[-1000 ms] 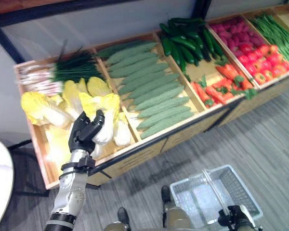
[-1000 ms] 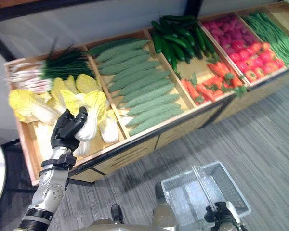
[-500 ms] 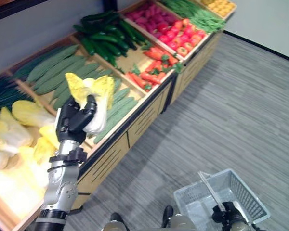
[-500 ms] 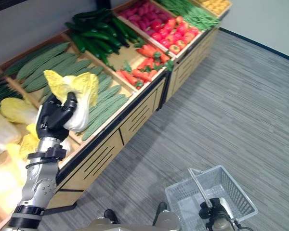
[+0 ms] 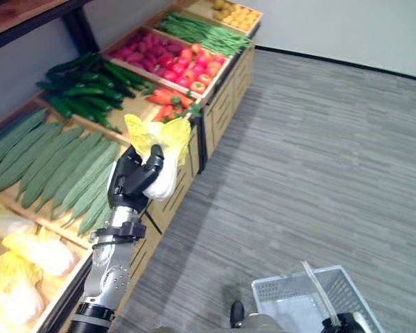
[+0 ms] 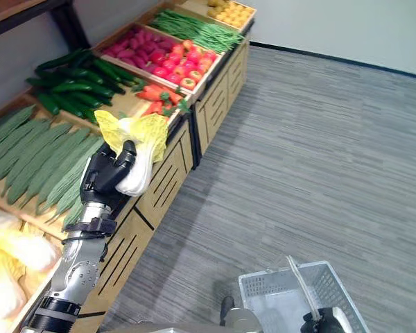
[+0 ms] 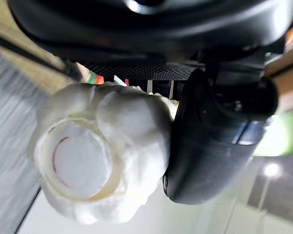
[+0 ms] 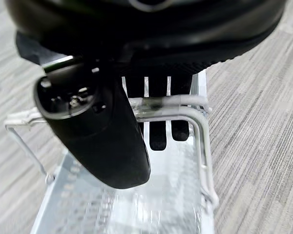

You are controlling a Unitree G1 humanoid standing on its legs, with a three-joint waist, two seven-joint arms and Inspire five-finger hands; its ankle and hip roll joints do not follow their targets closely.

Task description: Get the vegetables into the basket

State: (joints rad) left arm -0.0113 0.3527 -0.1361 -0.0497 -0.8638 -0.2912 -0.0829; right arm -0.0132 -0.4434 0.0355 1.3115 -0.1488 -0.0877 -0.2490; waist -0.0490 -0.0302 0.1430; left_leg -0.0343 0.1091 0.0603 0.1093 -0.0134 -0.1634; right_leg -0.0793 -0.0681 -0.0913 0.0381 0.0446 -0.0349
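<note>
Now left robot hand [image 5: 133,182] clamped round cabbage [image 5: 159,149]; right robot hand [image 8: 158,119] curled on basket [image 5: 291,305] handle [image 8: 185,109].

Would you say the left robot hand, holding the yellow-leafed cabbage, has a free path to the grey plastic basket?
Probably yes: the left robot hand grips the yellow-leafed cabbage above bare grey floor, and the grey plastic basket, carried by the right robot hand, looks open-topped.

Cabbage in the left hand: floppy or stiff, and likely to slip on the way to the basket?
The cabbage probably holds its shape: its yellow leaves stand upright above the left hand without drooping. A slip seems unlikely, since the fingers wrap its thick white base. It looks light for its size, held aloft by one hand alone. The right hand holds the basket handle.
</note>
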